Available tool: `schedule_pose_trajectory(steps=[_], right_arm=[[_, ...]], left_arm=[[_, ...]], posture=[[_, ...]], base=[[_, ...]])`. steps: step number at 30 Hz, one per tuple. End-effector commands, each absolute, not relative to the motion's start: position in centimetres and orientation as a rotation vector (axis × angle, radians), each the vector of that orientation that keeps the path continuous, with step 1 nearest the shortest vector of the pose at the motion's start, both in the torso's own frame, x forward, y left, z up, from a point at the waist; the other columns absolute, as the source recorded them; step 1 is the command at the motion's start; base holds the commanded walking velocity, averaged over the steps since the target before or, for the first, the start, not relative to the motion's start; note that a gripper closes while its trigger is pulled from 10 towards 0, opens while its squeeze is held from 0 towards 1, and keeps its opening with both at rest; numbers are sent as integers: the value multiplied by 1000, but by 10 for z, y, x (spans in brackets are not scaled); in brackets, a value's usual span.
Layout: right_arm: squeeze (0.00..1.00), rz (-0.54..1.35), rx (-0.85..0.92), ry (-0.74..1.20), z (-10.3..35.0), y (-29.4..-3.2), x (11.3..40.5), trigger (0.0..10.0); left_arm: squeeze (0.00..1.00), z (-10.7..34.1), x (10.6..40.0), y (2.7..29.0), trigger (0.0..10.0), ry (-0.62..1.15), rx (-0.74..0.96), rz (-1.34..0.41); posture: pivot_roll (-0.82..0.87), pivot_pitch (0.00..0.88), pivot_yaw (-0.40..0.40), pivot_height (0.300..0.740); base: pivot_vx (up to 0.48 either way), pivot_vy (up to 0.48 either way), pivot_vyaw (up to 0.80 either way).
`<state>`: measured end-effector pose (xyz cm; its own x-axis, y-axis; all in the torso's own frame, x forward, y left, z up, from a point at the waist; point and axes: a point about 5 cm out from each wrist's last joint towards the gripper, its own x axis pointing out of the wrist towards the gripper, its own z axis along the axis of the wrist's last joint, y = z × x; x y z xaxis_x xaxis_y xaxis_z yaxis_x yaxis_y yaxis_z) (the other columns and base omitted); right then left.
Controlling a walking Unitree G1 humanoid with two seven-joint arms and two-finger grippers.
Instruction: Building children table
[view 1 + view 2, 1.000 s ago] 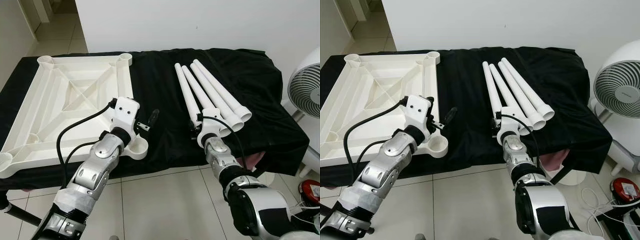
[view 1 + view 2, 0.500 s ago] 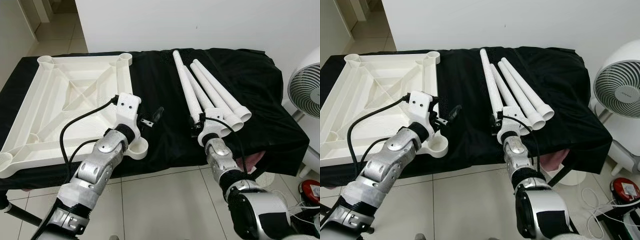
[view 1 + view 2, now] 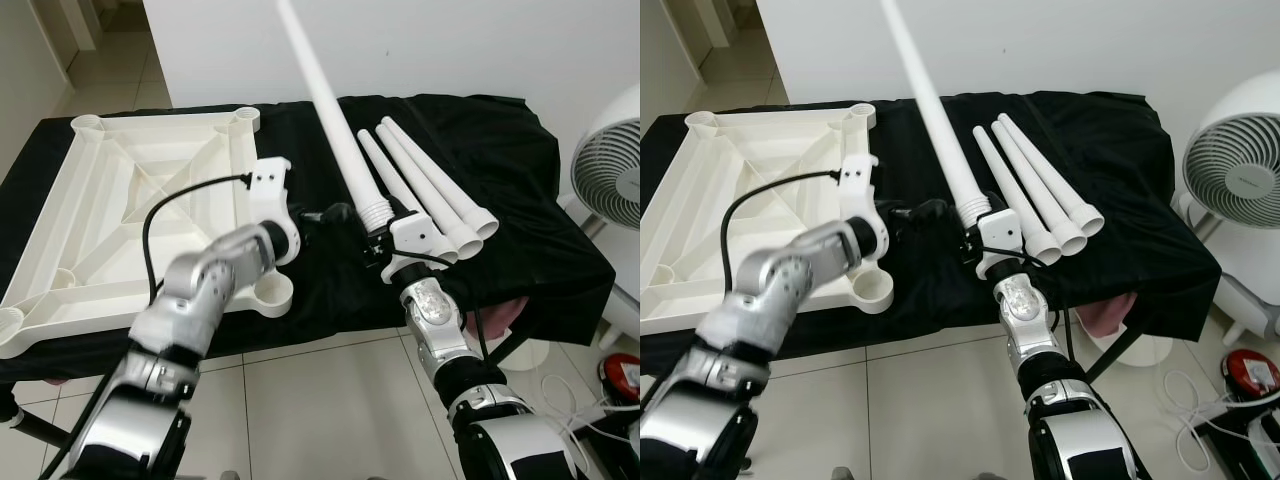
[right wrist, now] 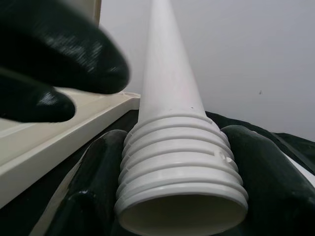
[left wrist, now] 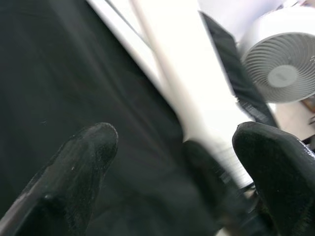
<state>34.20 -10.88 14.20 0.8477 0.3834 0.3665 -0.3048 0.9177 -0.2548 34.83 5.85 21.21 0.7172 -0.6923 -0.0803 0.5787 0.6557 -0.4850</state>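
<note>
The right gripper (image 4: 179, 196) has its two black fingers closed on the ribbed, threaded end of a long white tapered plastic table leg (image 3: 322, 95), which it holds tilted up off the black cloth-covered table (image 3: 520, 180), its narrow end rising toward the white wall (image 3: 400, 45). The left gripper (image 3: 335, 213) reaches across just beside that threaded end, its fingers (image 5: 83, 167) spread apart and holding nothing. Three more white table legs (image 3: 430, 195) lie side by side on the cloth, just right of the raised one. The white square plastic tabletop (image 3: 130, 220) lies upside down at the left of the cloth, ribbed underside up, with round sockets at its corners. A white round fan (image 3: 1235, 180) stands at the right; small grey lettering at its hub is too small to read.
</note>
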Motion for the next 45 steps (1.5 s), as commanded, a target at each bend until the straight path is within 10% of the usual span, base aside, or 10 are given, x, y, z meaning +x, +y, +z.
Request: schedule_pose_trajectory(steps=[1,39,40,41,42,45], right_arm=[[0,396,-208,-465,146,-105,339,10000],[0,376,-356,-581,129,-102,272,10000],[0,374,-361,-580,129,-101,272,10000],[0,374,-361,-580,129,-101,272,10000],[0,384,-373,-585,130,-100,272,10000],[0,396,-401,-598,132,-97,271,10000]], left_arm=[[0,223,338,50,10000,220,-539,-1089],[0,285,388,76,10000,175,-633,-973],[0,285,388,76,7020,175,-636,-978],[0,285,388,76,7020,175,-636,-978],[0,285,386,75,0,176,-641,-994],[0,285,385,73,0,174,-647,-1015]], posture=[[-92,0,33,740],[-118,0,44,740],[-116,0,42,740],[-116,0,42,740],[-115,0,41,740],[-113,0,38,740]], base=[[0,0,0],[0,0,0],[0,0,0],[0,0,0],[0,0,0],[0,0,0]])
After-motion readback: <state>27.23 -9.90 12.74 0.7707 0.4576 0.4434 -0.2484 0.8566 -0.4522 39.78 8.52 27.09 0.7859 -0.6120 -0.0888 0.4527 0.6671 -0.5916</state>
